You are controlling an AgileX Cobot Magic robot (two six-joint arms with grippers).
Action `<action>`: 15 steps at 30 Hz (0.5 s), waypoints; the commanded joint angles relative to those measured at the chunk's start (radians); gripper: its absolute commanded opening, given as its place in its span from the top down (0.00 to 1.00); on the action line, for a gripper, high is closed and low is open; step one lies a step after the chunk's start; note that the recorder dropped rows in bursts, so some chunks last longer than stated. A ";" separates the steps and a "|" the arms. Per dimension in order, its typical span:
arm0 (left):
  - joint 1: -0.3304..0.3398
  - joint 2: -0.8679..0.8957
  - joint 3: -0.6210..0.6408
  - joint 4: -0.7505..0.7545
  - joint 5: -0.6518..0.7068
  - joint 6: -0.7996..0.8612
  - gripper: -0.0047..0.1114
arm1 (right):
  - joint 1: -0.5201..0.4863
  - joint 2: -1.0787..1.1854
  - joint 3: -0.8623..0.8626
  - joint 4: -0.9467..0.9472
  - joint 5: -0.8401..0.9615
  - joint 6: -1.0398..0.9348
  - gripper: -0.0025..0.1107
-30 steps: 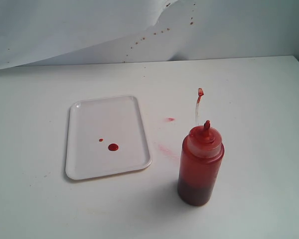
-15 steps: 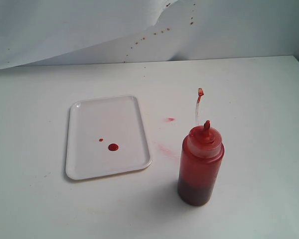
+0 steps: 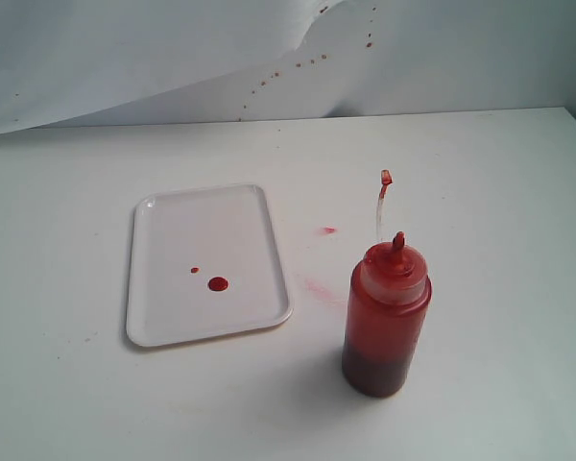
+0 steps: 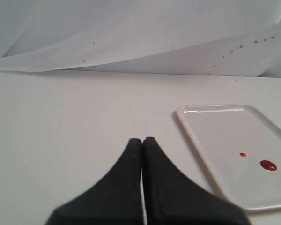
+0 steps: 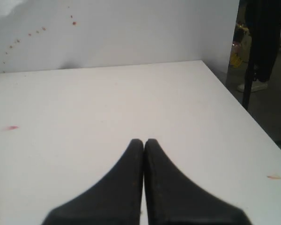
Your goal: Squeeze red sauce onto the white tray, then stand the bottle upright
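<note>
The bottle (image 3: 386,322) stands upright on the white table, right of the white tray (image 3: 207,331), its tethered tip cap (image 3: 386,178) sticking up behind the nozzle. Two drops of red sauce (image 3: 218,283) lie on the tray; the left wrist view shows the same sauce (image 4: 268,165) on the tray (image 4: 203,152). My left gripper (image 4: 142,140) is shut and empty, hovering over bare table beside the tray. Over bare table as well, my right gripper (image 5: 144,142) is shut on nothing. Neither gripper appears in the exterior view.
Faint pinkish smears (image 3: 319,288) and a small red spot (image 3: 328,230) mark the table between tray and bottle. A crumpled white backdrop (image 3: 173,58) with brown specks rises behind. The table's right edge (image 5: 243,112) drops off toward a dark stand.
</note>
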 commanded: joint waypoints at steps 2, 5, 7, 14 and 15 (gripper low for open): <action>0.001 -0.005 0.004 0.000 -0.007 0.002 0.96 | 0.004 -0.005 0.003 -0.016 0.032 -0.009 0.98; 0.001 -0.005 0.004 0.000 -0.007 0.002 0.96 | 0.004 -0.005 0.003 0.036 0.034 -0.089 0.98; 0.001 -0.005 0.004 0.000 -0.007 0.002 0.96 | 0.004 -0.005 0.003 0.043 0.034 -0.104 0.98; 0.001 -0.005 0.004 0.000 -0.007 0.002 0.96 | 0.004 -0.005 0.003 0.065 0.034 -0.123 0.98; 0.001 -0.005 0.004 0.000 -0.007 0.002 0.96 | 0.004 -0.005 0.003 0.073 0.034 -0.118 0.98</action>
